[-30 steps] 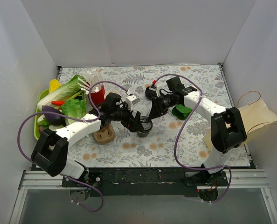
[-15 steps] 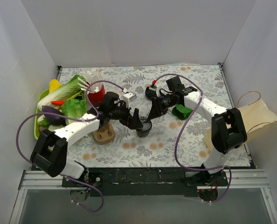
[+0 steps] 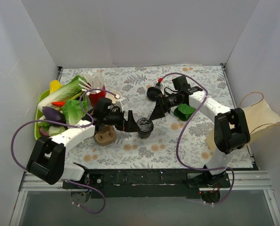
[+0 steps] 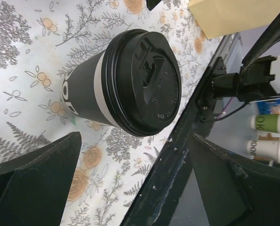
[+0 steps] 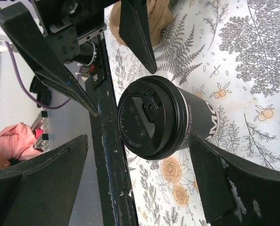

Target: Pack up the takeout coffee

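We see the takeout coffee [image 3: 145,126] upright on the table [image 3: 130,150], centre of the top frame. Left gripper [image 3: 131,123] sits just left of it, fingers [image 4: 36,183] spread wide, holding nothing; the coffee stands just past the tips, not touching. Right gripper [image 3: 154,114] is up-right of it, fingers [image 5: 229,179] also wide apart, empty, clear of the coffee.
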{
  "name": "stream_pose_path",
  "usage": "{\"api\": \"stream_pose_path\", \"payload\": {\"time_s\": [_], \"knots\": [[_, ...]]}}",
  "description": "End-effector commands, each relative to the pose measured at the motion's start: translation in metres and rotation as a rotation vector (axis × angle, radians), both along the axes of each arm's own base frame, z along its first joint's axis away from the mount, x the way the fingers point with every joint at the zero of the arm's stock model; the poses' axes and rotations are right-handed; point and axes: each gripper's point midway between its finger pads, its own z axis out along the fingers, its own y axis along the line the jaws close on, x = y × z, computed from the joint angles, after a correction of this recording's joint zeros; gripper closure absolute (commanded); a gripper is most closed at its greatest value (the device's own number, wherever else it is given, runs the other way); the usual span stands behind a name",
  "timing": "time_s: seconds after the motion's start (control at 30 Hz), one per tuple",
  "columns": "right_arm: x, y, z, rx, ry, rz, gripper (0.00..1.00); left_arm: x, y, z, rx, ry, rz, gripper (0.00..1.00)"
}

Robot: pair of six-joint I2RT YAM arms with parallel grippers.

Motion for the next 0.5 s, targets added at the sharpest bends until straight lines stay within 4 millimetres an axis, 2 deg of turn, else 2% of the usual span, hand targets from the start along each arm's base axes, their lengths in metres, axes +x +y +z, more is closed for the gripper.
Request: {"api": "stream_pose_path", "payload": {"time_s": [0.0, 0.17, 0.3, 0.47], "knots": [[-0.01, 0.003, -0.002, 0.077, 0.049, 0.065, 0.04, 0.0, -0.01, 0.019, -0.123, 0.025, -0.015, 0.02], [-0.017, 0.002, -0.014, 0.103, 0.081, 0.11, 0.03, 0.0, -0.012, 0.017, -0.163, 0.062, -0.008, 0.02], [-0.01, 0.005, -0.019, 0.105, 0.088, 0.113, 0.03, 0.001, -0.012, 0.017, -0.176, 0.091, 0.003, 0.02], [-0.002, 0.01, -0.024, 0.113, 0.121, 0.113, 0.03, 0.01, -0.004, -0.002, -0.148, 0.156, 0.101, 0.02]]}}
